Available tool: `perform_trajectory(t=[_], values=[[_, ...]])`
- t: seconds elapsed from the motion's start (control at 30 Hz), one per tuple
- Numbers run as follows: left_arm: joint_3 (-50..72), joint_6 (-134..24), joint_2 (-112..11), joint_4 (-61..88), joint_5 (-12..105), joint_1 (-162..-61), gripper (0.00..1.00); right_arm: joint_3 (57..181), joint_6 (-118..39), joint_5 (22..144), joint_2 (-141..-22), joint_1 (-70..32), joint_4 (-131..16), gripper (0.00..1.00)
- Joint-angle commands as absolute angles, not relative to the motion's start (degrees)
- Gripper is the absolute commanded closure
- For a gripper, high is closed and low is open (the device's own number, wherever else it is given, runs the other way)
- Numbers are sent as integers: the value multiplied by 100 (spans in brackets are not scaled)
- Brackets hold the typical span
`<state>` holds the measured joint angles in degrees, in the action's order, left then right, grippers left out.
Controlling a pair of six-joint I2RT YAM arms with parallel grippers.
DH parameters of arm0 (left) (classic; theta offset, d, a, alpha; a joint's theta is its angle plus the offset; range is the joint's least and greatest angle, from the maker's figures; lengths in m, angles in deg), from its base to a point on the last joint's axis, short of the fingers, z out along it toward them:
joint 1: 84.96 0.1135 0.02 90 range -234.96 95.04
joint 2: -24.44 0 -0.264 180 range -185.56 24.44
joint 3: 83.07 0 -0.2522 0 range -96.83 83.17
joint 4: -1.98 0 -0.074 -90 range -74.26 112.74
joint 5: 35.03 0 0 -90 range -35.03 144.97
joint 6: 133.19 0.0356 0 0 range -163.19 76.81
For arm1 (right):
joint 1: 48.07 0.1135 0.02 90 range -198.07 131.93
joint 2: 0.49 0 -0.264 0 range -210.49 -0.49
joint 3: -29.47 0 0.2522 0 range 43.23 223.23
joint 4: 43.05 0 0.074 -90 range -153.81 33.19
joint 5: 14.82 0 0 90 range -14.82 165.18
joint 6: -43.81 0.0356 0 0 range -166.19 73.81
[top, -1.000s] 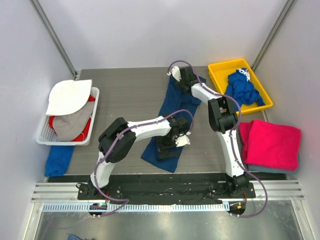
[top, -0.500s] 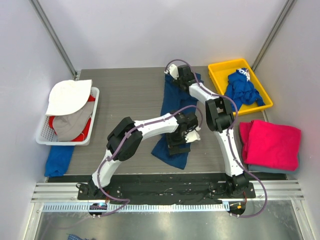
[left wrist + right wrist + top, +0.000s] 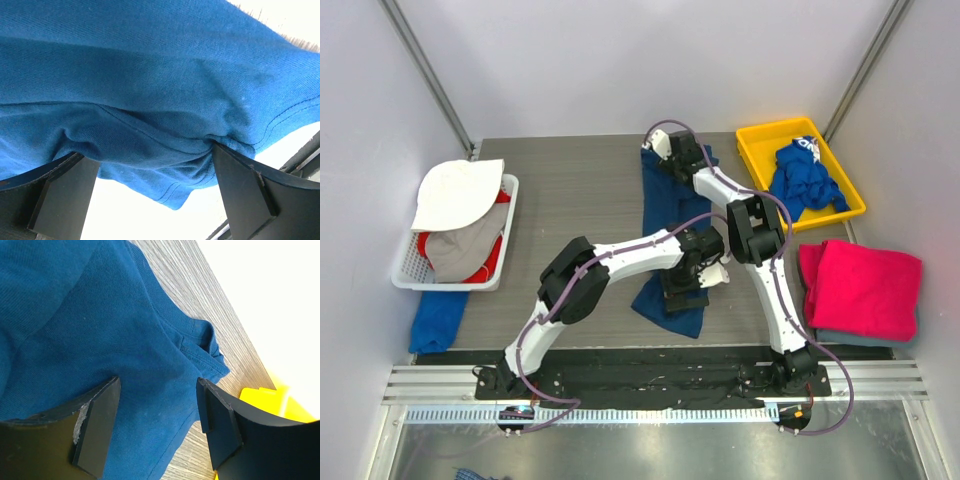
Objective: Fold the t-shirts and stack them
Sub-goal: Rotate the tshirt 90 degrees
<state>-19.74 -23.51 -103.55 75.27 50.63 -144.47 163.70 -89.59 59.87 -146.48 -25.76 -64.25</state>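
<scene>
Left claw [image 3: 690,287] and right claw [image 3: 670,155] (both spread apart) pin the blue shirt [image 3: 660,200]. Its near end has slid toward three o'clock, straightening it.

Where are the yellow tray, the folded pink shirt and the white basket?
yellow tray [image 3: 765,150]: top view, bare floor near its left corner
folded pink shirt [image 3: 865,290]: top view, middle of its top face
white basket [image 3: 445,283]: top view, near wall

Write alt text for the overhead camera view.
A long blue t-shirt lies stretched out on a grey table, with the robot's left tool at its near end and the right tool at its far end. A folded pink shirt lies at the right, and a yellow tray holds a crumpled blue shirt.
</scene>
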Motion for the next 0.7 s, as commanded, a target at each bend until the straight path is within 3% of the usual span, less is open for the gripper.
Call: perform_trajectory(t=[0.0,0.67], values=[[-1747,-2491,-10240,6874,4864,-14552,0,16172,-8812,6077,-14578,-2478,-6491,28],[-701,-3124,-8640,7015,6085,-15123,0,16066,-9032,5400,-13812,-2460,-6525,27]])
